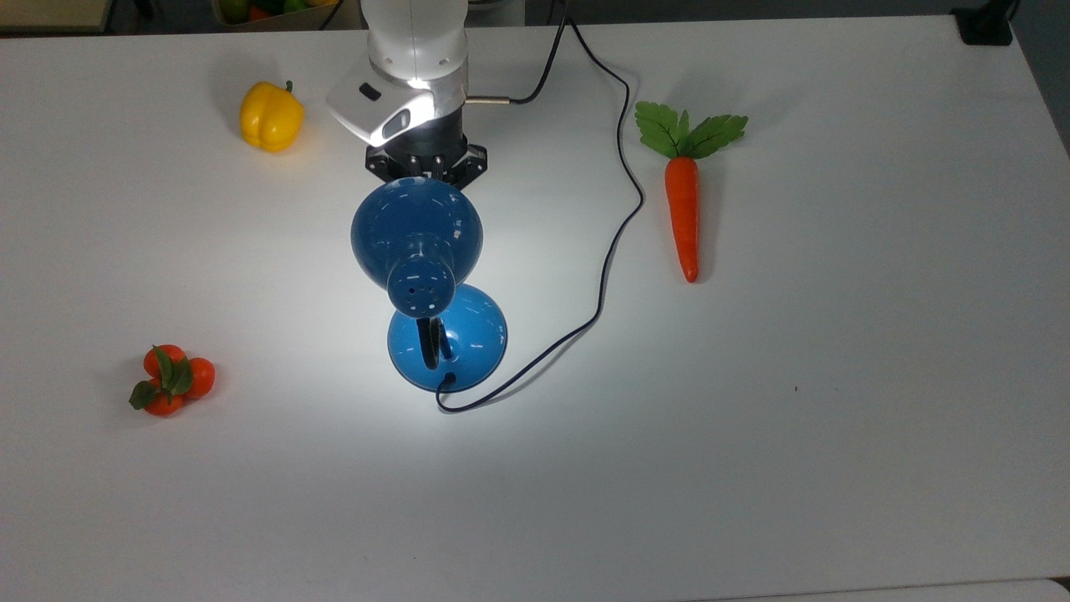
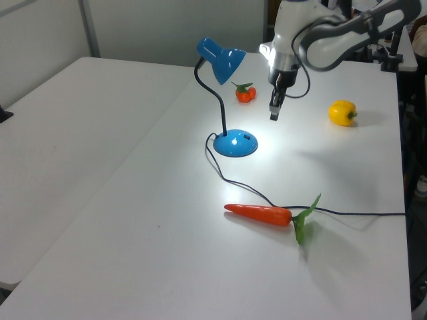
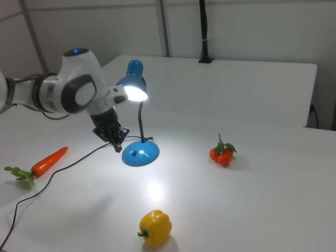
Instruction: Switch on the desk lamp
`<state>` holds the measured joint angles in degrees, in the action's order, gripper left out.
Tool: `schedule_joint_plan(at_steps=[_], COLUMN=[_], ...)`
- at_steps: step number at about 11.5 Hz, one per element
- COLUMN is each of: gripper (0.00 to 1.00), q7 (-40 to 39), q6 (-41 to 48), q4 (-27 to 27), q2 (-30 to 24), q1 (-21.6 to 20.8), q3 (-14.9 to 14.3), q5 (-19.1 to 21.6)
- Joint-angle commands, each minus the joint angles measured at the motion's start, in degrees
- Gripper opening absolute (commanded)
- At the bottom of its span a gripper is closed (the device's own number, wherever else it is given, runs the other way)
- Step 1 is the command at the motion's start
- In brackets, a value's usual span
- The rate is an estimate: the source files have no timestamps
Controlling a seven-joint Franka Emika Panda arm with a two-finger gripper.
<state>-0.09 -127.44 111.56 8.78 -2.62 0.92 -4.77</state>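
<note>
The desk lamp stands mid-table with its bulb glowing. Its blue dome shade hangs over the round blue base, and the thin black cord runs toward the top view's top. The same base sits under the shade in the left view, and the lit shade faces down and toward the right view's front. My gripper hangs in the air, shut and holding nothing, up and to the left view's right of the base. In the right view the gripper is just left of the base, apart from it.
A yellow pepper lies at the top view's upper left, a carrot at its right and a cluster of tomatoes at its lower left. The cord loops between the lamp and the carrot.
</note>
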Motion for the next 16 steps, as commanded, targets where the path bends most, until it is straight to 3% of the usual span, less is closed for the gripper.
schedule_joint_plan(at_steps=[1, 6, 10, 11, 14, 16], gripper=[0.00, 0.00, 0.04, 0.13, 0.54, 1.00], q7=[-1.2, -1.2, -1.2, -1.1, -1.3, -1.3], q6=[13.1, 28.1, 31.7, 32.0, 35.2, 36.1], q4=[-3.2, -13.7, -15.7, -15.8, -17.8, -18.6], q2=[-5.7, -7.1, -9.3, -9.3, -9.3, -9.5], q1=[-0.7, -0.8, -0.5, -0.5, -0.1, 0.9], q3=[-0.4, -0.3, -0.6, -0.7, -1.0, -1.0], q5=[-0.4, 0.5, 0.7, 0.7, 0.6, 0.6])
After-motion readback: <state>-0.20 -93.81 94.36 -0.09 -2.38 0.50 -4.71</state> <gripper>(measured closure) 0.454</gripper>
